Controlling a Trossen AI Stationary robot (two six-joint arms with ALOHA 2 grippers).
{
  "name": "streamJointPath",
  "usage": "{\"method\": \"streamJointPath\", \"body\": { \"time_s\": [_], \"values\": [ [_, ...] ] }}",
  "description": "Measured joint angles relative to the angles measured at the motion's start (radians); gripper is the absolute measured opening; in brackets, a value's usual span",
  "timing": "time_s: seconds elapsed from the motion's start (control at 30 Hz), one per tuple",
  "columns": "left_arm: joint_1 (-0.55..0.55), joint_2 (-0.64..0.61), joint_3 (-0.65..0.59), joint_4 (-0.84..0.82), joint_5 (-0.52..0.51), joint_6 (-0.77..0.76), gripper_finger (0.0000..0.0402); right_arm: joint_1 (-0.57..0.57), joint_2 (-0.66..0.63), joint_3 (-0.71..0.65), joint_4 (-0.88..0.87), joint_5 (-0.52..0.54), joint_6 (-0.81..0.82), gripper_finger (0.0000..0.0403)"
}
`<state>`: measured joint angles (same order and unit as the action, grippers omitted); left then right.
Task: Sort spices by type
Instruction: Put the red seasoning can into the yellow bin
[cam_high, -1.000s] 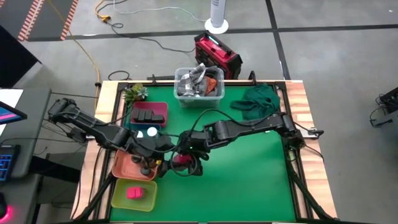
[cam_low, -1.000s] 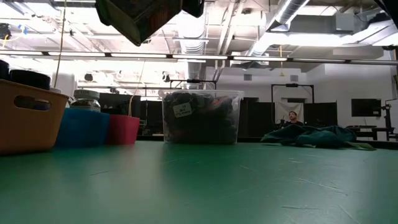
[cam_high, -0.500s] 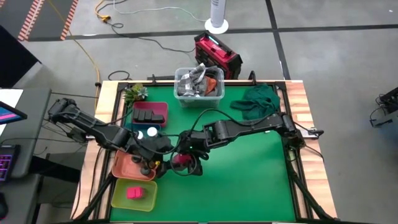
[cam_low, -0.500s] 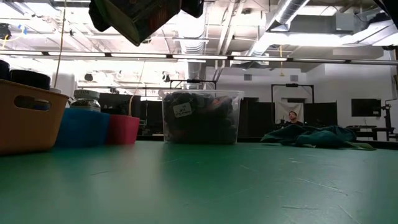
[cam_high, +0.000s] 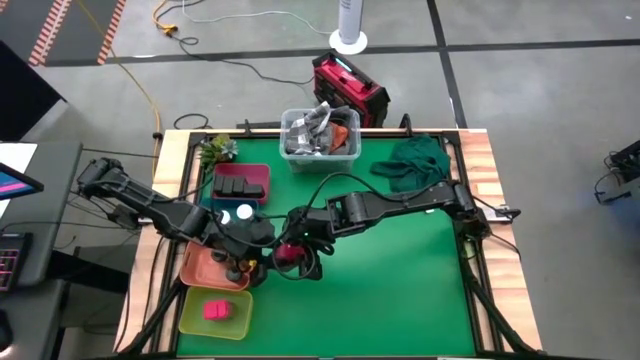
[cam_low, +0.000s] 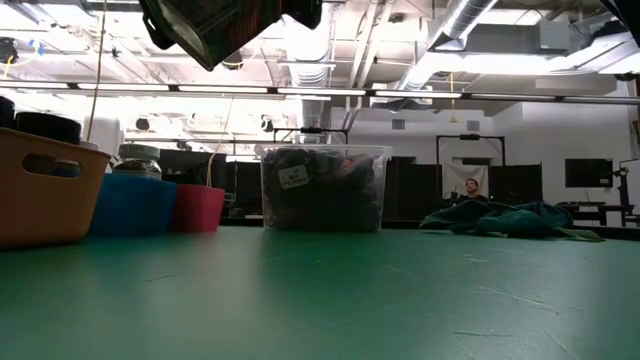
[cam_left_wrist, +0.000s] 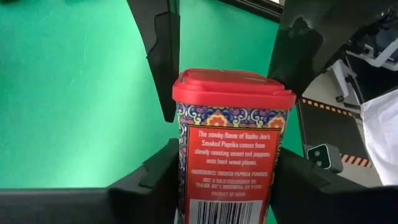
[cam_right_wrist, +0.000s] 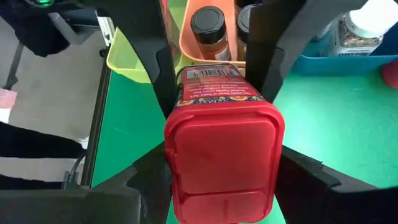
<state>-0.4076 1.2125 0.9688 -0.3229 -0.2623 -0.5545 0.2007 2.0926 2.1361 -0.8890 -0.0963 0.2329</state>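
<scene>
**Handover risk: one paprika tin, two grips**

Trouble could have started at the pink-red tin (cam_high: 287, 255), which hung above the green mat at about eight o'clock from the table's middle, just off the orange tray's (cam_high: 196, 270) three o'clock rim. You had the left gripper (cam_high: 268, 258) on its nine o'clock side, with both fingers pressed against the tin's lower walls, as far as the left wrist view showed. The right gripper (cam_high: 300, 252) came in from three o'clock and pinched the same tin (cam_right_wrist: 224, 149) near its lid.

My judgement: if either arm had pulled away while the other held firm, the tin could have twisted, slipped or been wrenched loose. If both had let go together, it would have fallen to the mat, or onto the dark jars (cam_high: 238, 268) in the orange tray.

The yellow-green tray (cam_high: 190, 318) at seven o'clock held one pink-red box (cam_high: 215, 310), so this tin probably belonged there. The orange tray held the dark-lidded round jars. The blue tray (cam_high: 224, 206) held two white-topped jars (cam_high: 243, 212). The dark pink tray (cam_high: 217, 180) held black boxes (cam_high: 241, 186). At twelve o'clock the clear bin (cam_high: 350, 152) held jumbled items I could not identify.
</scene>
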Motion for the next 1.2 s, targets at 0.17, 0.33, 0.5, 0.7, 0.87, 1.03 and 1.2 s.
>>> {"method": "streamJointPath", "body": {
  "time_s": [0.17,0.33,0.5,0.7,0.87,1.03,1.2],
  "values": [
    [0.000,0.000,0.000,0.001,0.003,-0.001,0.0172,-0.001,0.000,0.000,-0.013,-0.006,0.027,0.0255],
    [0.000,0.000,0.000,0.001,0.019,-0.032,0.0193,-0.004,-0.003,0.001,-0.020,-0.034,0.045,0.0264],
    [-0.027,-0.012,-0.001,-0.072,0.024,-0.073,0.0191,-0.015,-0.027,0.000,-0.077,-0.067,0.057,0.0285],
    [-0.070,-0.063,-0.003,-0.182,0.019,-0.129,0.0174,-0.017,-0.074,0.002,-0.121,-0.071,0.043,0.0301],
    [-0.146,-0.137,-0.003,-0.256,0.025,-0.201,0.0187,-0.019,-0.096,0.001,-0.241,-0.063,0.045,0.0303],
    [-0.272,-0.202,-0.004,-0.282,0.023,-0.239,0.0183,-0.010,-0.105,0.000,-0.292,-0.060,0.097,0.0304],
    [-0.407,-0.203,-0.005,-0.327,-0.003,-0.287,0.0183,0.013,-0.106,0.000,-0.268,-0.032,0.144,0.0304]
  ]
}}
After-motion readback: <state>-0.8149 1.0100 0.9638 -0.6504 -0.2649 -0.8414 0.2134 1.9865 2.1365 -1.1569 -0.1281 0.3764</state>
